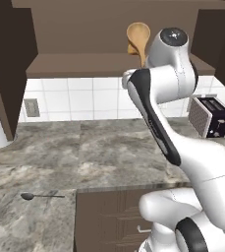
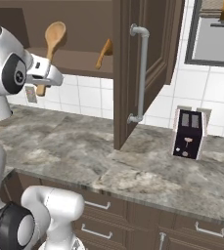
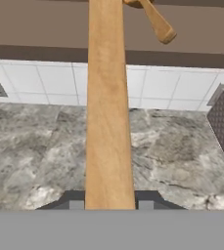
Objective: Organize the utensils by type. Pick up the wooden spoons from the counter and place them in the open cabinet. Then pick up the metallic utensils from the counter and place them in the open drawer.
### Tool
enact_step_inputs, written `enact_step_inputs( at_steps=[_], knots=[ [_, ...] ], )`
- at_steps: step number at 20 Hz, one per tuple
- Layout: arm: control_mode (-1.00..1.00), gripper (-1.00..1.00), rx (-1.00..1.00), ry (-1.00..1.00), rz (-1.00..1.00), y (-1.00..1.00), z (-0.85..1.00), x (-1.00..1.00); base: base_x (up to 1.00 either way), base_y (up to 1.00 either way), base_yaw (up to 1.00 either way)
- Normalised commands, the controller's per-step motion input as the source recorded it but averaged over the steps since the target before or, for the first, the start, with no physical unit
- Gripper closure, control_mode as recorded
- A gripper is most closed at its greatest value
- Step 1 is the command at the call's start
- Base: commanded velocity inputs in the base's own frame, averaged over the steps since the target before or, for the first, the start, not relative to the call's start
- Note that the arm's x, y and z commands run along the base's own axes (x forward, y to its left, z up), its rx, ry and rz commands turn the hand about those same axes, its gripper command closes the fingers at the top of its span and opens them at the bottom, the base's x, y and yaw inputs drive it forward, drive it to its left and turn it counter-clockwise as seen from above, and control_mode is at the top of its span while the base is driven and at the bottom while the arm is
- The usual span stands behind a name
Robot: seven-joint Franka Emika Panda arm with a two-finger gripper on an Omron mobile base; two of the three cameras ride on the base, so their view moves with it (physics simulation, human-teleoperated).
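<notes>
Hand view: fingers [image 3: 108,205] clenched on wooden spoon [image 3: 107,112] handle, bowl raised at cabinet [image 2: 84,61] shelf. Spoon light, stiff, smooth; mid-handle grip probably holds. Dark thin spoon [image 1: 35,196] lies on counter [image 1: 84,157].

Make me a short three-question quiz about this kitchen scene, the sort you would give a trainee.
1. True or false: the gripper has its jaws closed on a wooden spoon raised in front of the open cabinet.
2. Which utensil lies on the counter? A) a dark thin spoon B) a whisk C) a bread knife
3. Fill in: the appliance at the counter's back by the tiled wall is a ____.

Key:
1. True.
2. A, the dark thin spoon near the front edge.
3. Toaster.
</notes>
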Motion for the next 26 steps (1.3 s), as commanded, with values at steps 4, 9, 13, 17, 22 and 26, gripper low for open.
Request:
enact_step_inputs(
  at_steps=[4, 9, 13, 17, 22, 26],
  knots=[
    [-1.00, 1.00, 0.00, -0.02, -0.01, -0.04, 0.24, 0.59, 0.00, 0.00, 0.00],
    [-1.00, 1.00, -0.02, 0.00, 0.00, 0.00, 0.07, 0.73, 0.00, 0.00, 0.00],
    [-1.00, 1.00, -0.07, 0.00, 0.04, 0.00, 0.02, 0.66, 0.00, 0.00, 0.00],
    [-1.00, 1.00, -0.10, 0.00, 0.08, -0.03, 0.16, 0.48, 0.00, 0.00, 0.00],
    [-1.00, 1.00, -0.13, 0.00, 0.10, -0.06, 0.24, 0.35, 0.00, 0.00, 0.00],
    [-1.00, 1.00, -0.15, 0.06, 0.10, -0.04, 0.21, 0.27, 0.00, 0.00, 0.00]
  ],
)
